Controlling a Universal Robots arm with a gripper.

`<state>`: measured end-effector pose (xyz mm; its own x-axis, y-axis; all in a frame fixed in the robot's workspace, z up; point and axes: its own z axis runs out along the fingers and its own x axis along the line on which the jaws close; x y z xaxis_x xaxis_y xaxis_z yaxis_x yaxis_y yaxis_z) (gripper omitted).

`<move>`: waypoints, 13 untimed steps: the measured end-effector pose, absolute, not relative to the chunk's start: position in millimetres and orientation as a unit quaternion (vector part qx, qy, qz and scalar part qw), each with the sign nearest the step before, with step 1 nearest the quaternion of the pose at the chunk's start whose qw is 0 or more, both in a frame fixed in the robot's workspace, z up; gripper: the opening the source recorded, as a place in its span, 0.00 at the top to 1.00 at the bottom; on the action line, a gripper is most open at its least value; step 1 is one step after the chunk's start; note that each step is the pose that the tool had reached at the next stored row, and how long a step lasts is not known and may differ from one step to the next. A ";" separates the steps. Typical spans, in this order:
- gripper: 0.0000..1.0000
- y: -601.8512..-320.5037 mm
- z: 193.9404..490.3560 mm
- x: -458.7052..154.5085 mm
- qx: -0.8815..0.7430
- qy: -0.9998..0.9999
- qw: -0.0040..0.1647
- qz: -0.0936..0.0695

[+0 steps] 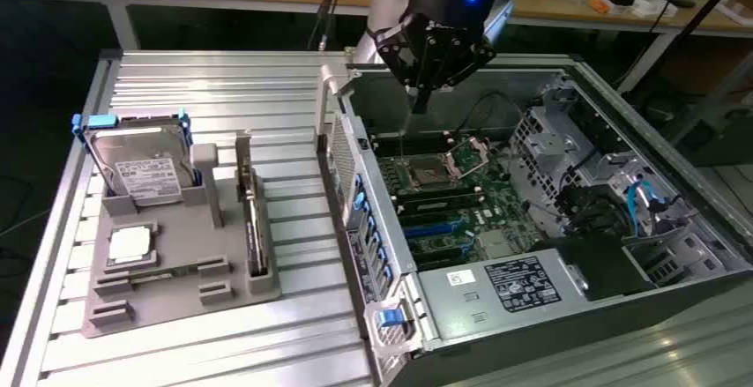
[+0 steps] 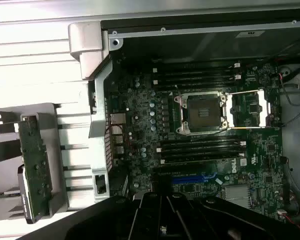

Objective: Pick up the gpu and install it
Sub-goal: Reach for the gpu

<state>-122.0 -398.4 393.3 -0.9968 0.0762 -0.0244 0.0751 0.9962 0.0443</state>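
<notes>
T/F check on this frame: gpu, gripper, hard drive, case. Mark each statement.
1. The gpu stands on edge in the gray holder on the table. True.
2. The gripper is gripping the gpu. False: its jaws are shut with nothing seen between them, above the open computer case.
3. The hard drive lies inside the case. False: it sits in the holder, to the exterior view's left of the case.
4. The case's side is open and the motherboard is exposed. True.
</notes>
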 end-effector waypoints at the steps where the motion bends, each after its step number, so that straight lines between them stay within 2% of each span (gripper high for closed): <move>1: 0.89 -398.4 393.3 -124.0 0.038 0.999 0.013 0.022; 13: 0.89 -398.4 393.3 -151.6 0.038 0.999 0.013 0.022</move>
<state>-151.6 -398.4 393.3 -0.9968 0.0763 -0.0245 0.0751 0.9962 0.0444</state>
